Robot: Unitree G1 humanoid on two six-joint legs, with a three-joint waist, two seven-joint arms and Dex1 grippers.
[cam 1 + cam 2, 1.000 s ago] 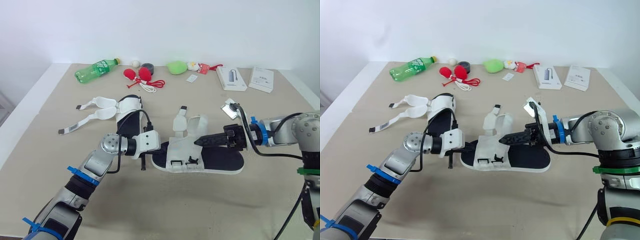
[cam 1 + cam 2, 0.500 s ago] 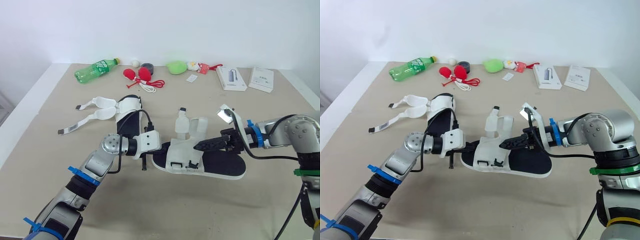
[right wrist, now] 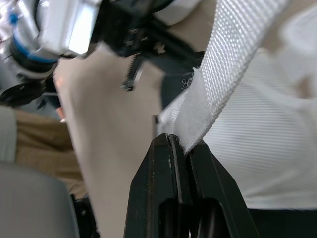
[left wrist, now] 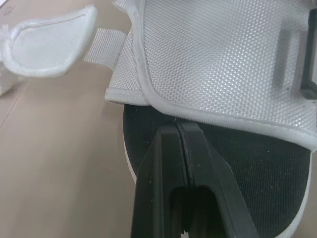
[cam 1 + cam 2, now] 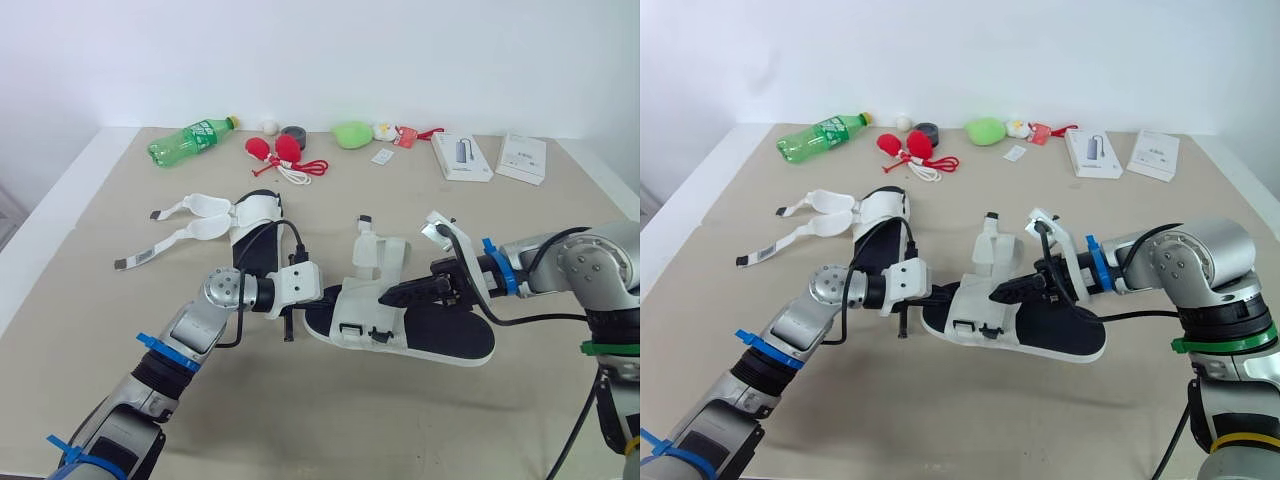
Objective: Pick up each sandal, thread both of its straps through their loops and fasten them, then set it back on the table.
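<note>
So the head views give the whole layout: one sandal [image 5: 432, 335] sits mid-tabletop [image 5: 330, 420] strung between the two arms, the left tool [image 5: 325, 297] on its toe end at 9 o'clock and the right tool [image 5: 386, 297] coming in from 3 o'clock over the black footbed. From up there I can't really tell what either tool is doing. The wrist views sort that out. The left wrist view has the left tool [image 4: 179, 126] clenched, its fingers pressed together right on the rim of the white mesh upper [image 4: 223, 59]. The right wrist view has the right tool [image 3: 181, 141] pinched onto a white webbing strap [image 3: 233, 44]. The head views also catch what the wrist views miss: two black loops [image 5: 350, 328] on the near side of the upper, and the second sandal [image 5: 255, 225] lying at about 10 o'clock from the held one, straps splayed open. There's a green bottle [image 5: 195, 140] at the far edge at 11 o'clock. I can't tell whether the held sandal's heel touches the tabletop. Versus a second ago, the right arm has slid in toward the left one and the heel end has swung down toward 5 o'clock, while the left tool hasn't budged.
</note>
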